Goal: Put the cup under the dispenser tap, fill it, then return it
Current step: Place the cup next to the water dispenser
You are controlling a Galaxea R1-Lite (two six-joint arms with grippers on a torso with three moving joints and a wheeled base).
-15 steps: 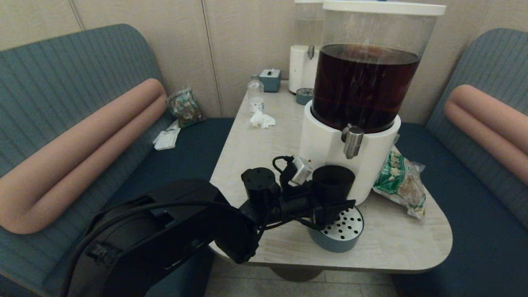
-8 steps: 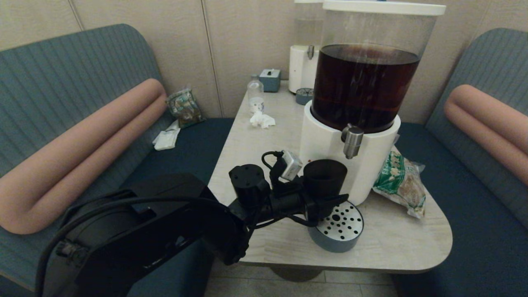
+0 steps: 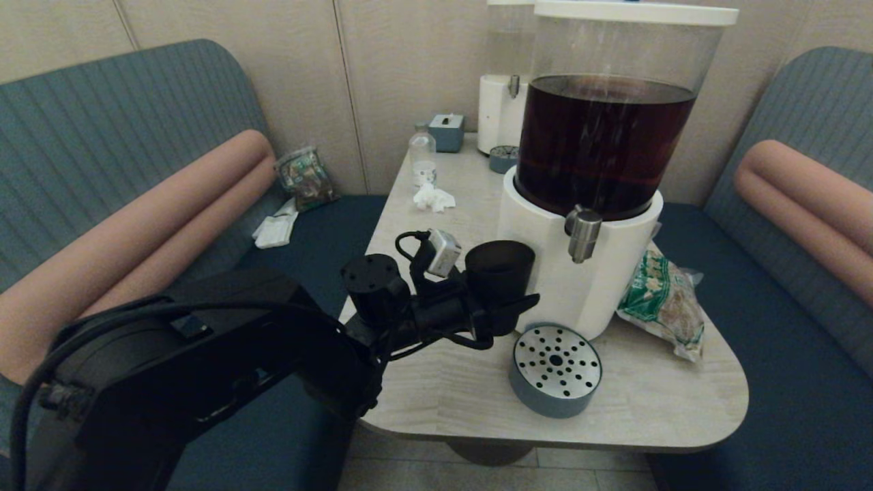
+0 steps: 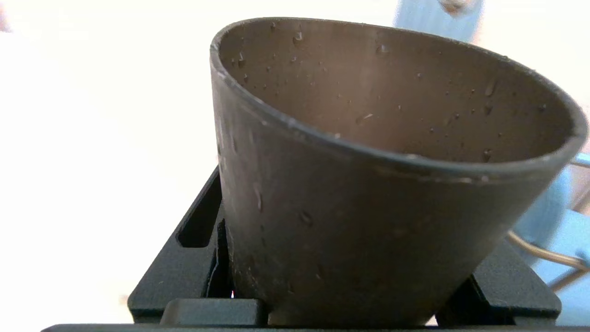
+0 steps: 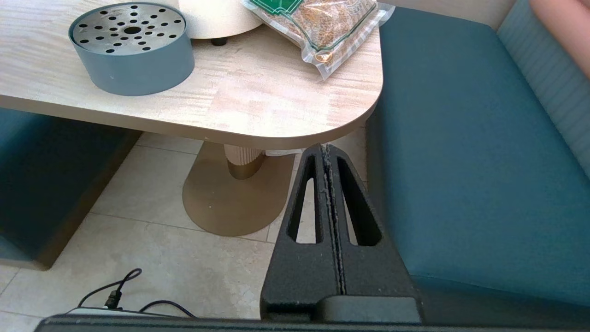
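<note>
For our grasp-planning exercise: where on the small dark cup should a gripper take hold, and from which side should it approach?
Grip the cup low on its tapered wall, coming in level from the side. It has no handle, so fingers on opposite sides keep the open mouth upright, as the left gripper shows.

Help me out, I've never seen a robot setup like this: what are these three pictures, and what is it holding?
They show one moment from three cameras on a two-armed robot. The head view looks down at a table with a big dispenser of dark drink, its steel tap, a round drip tray and a snack bag. The left gripper holds a dark cup left of the tap. The left wrist view sits right behind that cup. The right wrist view shows the right gripper, fingers shut, parked below the table edge.
</note>
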